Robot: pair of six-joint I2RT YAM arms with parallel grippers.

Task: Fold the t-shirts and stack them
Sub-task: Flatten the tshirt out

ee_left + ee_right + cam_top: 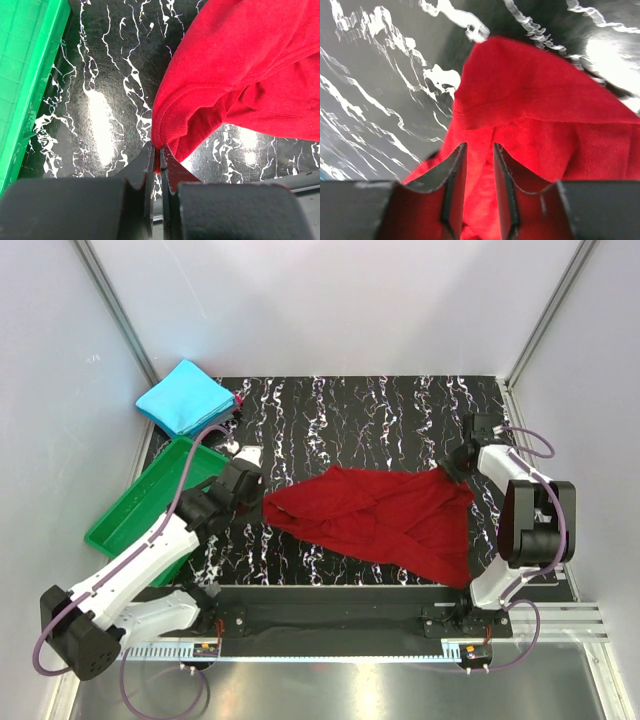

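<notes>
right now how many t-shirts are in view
2. The red t-shirt lies crumpled in the middle; the blue t-shirt sits folded at the far left corner, beyond the green tray. Its folds might hide another.

Soft matt cloth red t-shirt (380, 520), glossy marbled table (350, 410), seemingly plastic green tray (130, 525)

The table (350, 420) has a black top with thin white veins, like marble, and the lamps give some bright spots on it in the wrist views. At its left edge lies a green plastic tray (150, 495). It is long and shallow, it is set at a slant to the table's edge, and its floor has a faint grid of lines. White walls (330, 300) close the place at the back and at both sides, with a metal post (115, 310) in each back corner. In front of the table is a grey metal sheet (350, 690).
</notes>
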